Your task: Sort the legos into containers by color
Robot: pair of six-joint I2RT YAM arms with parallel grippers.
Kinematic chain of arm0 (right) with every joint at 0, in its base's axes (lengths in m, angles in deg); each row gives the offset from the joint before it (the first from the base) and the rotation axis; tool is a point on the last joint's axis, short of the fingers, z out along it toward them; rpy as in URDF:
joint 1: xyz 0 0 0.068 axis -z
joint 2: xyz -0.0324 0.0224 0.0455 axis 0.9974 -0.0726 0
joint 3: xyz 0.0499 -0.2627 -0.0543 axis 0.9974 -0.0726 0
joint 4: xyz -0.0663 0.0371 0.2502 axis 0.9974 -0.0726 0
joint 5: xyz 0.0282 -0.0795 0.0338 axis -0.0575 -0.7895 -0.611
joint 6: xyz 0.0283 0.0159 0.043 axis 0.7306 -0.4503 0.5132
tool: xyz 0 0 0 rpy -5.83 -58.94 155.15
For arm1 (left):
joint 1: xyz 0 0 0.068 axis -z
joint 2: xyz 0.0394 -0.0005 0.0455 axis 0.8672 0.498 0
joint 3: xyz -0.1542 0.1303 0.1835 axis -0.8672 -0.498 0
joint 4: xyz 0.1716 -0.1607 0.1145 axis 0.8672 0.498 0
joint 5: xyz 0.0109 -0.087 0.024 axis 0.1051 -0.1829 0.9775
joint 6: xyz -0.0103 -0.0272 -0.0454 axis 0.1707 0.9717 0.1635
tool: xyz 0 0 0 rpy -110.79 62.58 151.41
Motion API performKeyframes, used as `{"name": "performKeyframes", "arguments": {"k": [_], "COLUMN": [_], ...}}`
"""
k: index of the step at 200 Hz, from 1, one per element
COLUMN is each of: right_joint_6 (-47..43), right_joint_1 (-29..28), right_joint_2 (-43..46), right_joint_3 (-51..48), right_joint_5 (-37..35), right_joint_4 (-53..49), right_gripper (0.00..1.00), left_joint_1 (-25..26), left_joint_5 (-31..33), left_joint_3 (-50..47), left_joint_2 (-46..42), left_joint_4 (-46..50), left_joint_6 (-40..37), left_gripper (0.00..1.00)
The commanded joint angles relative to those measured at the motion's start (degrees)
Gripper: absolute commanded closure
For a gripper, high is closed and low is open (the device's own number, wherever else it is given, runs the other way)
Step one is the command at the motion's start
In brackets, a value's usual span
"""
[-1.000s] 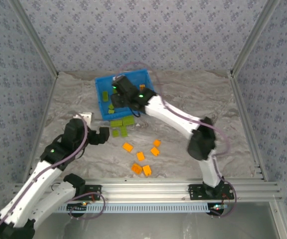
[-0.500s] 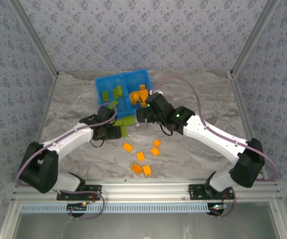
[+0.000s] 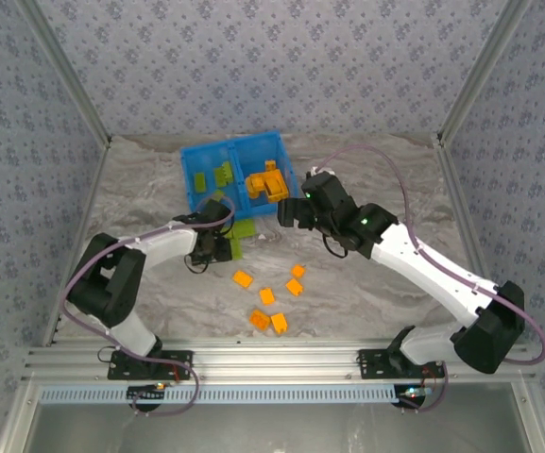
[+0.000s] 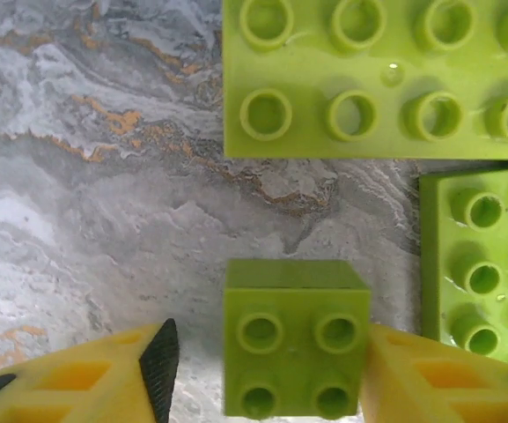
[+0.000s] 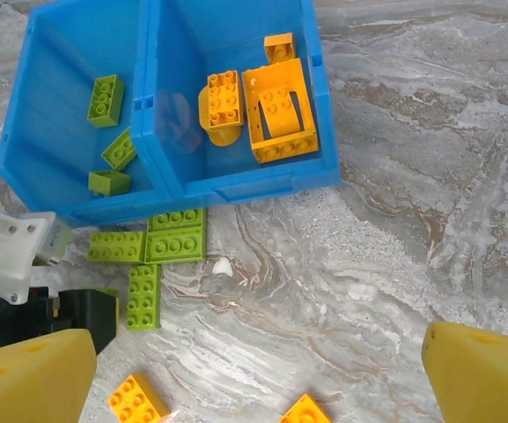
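Note:
A small lime green 2x2 lego (image 4: 295, 337) sits on the table between my left gripper's (image 4: 267, 370) jaws. The right finger touches it, while the left pad (image 4: 161, 366) stands a little apart. This gripper (image 3: 217, 247) is low, just in front of the blue bin (image 3: 189, 184). The bin's left container (image 5: 25, 132) holds green legos (image 5: 104, 99), and its right container (image 5: 315, 123) holds orange ones (image 5: 276, 110). My right gripper (image 3: 291, 212) hovers open to the right of the bin, its jaws (image 5: 258, 379) wide with nothing between them.
Flat green plates (image 4: 377, 79) (image 4: 482, 264) lie just beyond the small brick, against the bin's front wall (image 5: 174, 238). Several orange legos (image 3: 266, 295) are scattered on the marbled table nearer the arm bases. Patterned walls enclose the table.
My left gripper has come in to the green legos and narrowed its jaws around the small brick. My right gripper has drawn back from over the bin to its right and opened wide.

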Motion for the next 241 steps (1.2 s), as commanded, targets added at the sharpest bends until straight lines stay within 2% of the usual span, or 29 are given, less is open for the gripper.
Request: {"name": "performKeyframes", "arguments": {"k": [1, 40, 62, 80, 123, 165, 210, 241], "right_joint_6": [1.25, 1.15, 1.45, 1.78, 2.69, 4.71, 5.7, 5.7], "right_joint_1": [0.19, 0.23, 0.2, 0.22, 0.05, -0.57, -0.5, -0.49], "right_joint_2": [1.18, 2.24, 3.06, 3.93, 5.07, 9.1, 13.34, 13.54], "right_joint_3": [-0.91, -0.74, -0.78, -1.32, -1.61, -4.32, -6.86, -6.67], "right_joint_5": [0.59, 0.51, 0.33, 0.03, -0.17, -2.3, -3.98, -3.71], "right_joint_4": [-0.29, -0.71, -1.32, -1.0, -1.31, -2.2, -3.78, -3.96], "right_gripper": [0.02, 0.02, 0.02, 0.01, 0.01, 0.0, 0.0, 0.0], "left_joint_1": [0.93, 1.38, 1.33, 0.8, -4.23, -8.12, -9.43, -9.67], "left_joint_5": [1.65, 4.21, 6.5, 8.71, 8.68, 3.33, -0.92, -2.65], "left_joint_3": [0.47, 3.02, 7.73, 11.41, 27.68, 41.32, 46.49, 47.07], "left_joint_2": [-1.25, -10.2, -14.95, -15.8, -1.9, 14.7, 24.15, 26.03], "left_joint_4": [0.03, 3.22, 5.27, 3.24, 1.46, 2.48, 3.58, 4.14], "left_joint_6": [1.34, 0.0, -2.41, -6.14, -14.18, -13.45, -11.01, -9.73], "left_gripper": [0.55, 0.73, 0.74, 0.73, 0.73, 0.74, 0.72, 0.63]}}
